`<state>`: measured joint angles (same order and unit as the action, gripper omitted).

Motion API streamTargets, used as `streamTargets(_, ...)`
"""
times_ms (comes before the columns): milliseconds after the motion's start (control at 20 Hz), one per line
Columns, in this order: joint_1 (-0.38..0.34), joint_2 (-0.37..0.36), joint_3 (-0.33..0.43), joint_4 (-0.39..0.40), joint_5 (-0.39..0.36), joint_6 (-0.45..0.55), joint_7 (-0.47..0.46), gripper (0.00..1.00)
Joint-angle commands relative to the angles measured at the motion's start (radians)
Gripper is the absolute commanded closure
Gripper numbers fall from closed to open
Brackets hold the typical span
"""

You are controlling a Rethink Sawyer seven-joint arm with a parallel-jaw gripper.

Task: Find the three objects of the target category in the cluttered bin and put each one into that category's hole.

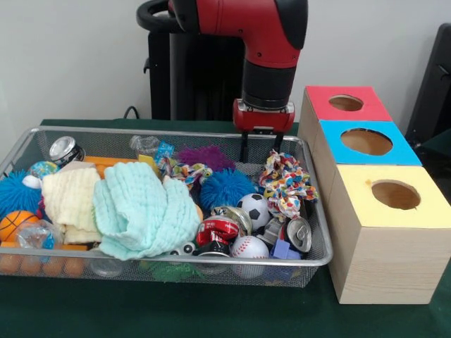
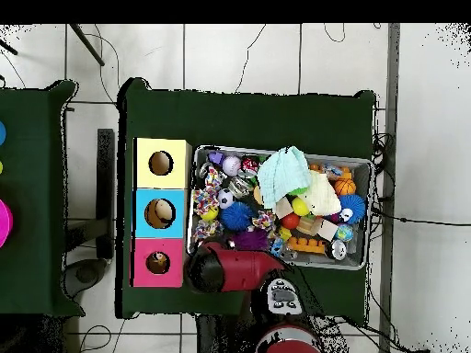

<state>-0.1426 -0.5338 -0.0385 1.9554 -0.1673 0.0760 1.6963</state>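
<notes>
The silver wire mesh bin (image 1: 176,131) fills the left and middle of the front view, and it also shows in the overhead view (image 2: 357,263). My gripper (image 1: 261,149) hangs over the bin's far right corner, open and empty, just above a colourful rope toy (image 1: 285,183). In the overhead view the arm (image 2: 230,268) hides the gripper. The red-topped box's round hole (image 1: 345,103) is right of the gripper, and it also shows in the overhead view (image 2: 157,263).
The bin holds a mint cloth (image 1: 144,208), a cream cloth (image 1: 70,201), a blue spiky ball (image 1: 227,189), a soccer ball (image 1: 254,209), a baseball (image 1: 249,248), a red can (image 1: 218,229) and a silver can (image 1: 299,234). Blue-topped (image 1: 366,142) and yellow-topped (image 1: 394,195) boxes stand beside it.
</notes>
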Motion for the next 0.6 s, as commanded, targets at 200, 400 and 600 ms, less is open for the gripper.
streamTargets(200, -0.011, 0.066, 0.023, -0.040, 0.078, -0.088, 0.235, 0.00)
streamTargets(400, -0.017, 0.063, 0.029, -0.021, 0.072, -0.112, 0.235, 0.00)
streamTargets(600, -0.026, 0.071, 0.043, -0.029, 0.074, -0.113, 0.230, 0.00)
